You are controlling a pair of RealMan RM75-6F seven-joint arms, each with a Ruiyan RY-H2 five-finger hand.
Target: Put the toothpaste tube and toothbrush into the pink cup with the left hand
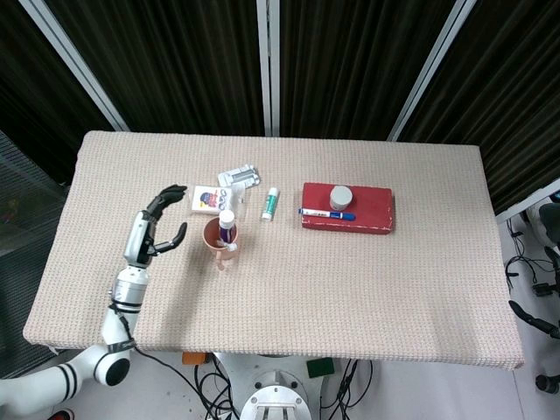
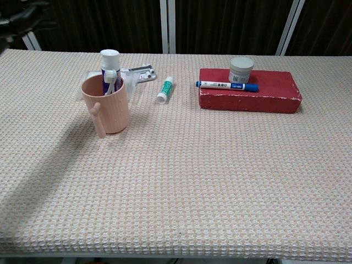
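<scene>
The pink cup (image 1: 217, 239) (image 2: 106, 107) stands upright on the woven table cloth, left of centre. A purple toothpaste tube with a white cap (image 1: 227, 222) (image 2: 109, 59) sticks up out of it. The toothbrush (image 2: 109, 81) leans inside the cup with its white head just above the rim. My left hand (image 1: 156, 226) hovers to the left of the cup, well apart from it, fingers spread and holding nothing. In the chest view only a dark sliver of the left hand (image 2: 22, 10) shows at the top left corner. The right hand shows only at the right edge of the head view.
A green-and-white tube (image 1: 270, 202) (image 2: 164, 89) lies right of the cup. Behind the cup are a blister pack (image 1: 239, 178) and a small card (image 1: 207, 197). A red block (image 1: 347, 208) (image 2: 250, 91) carries a grey jar (image 2: 241, 70) and a blue marker (image 2: 226, 86).
</scene>
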